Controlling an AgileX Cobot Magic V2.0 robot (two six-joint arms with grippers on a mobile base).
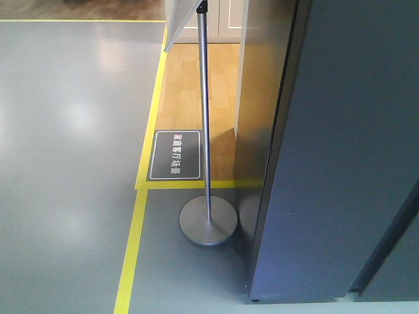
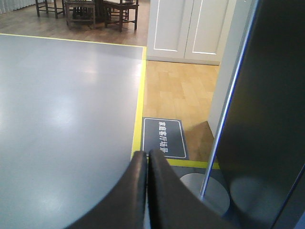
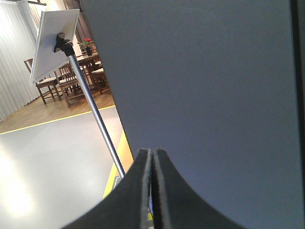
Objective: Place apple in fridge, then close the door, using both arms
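Open grey floor point(image 1: 65, 131) is seen leftward. The right is blocked by the tall dark grey fridge point(image 1: 340, 144) and a silver sign pole point(image 1: 205, 118).

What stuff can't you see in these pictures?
- Apple: in no view, so its place is unknown.
- Fridge inside: every view shows only its dark grey outside.
- Sign stand top: cut off by the front view's upper edge; the right wrist view shows only the board's back.

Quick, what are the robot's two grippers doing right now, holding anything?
Left gripper: closed, holding nothing, pointed at the floor.
Right gripper: closed, holding nothing, close to the dark grey fridge face.
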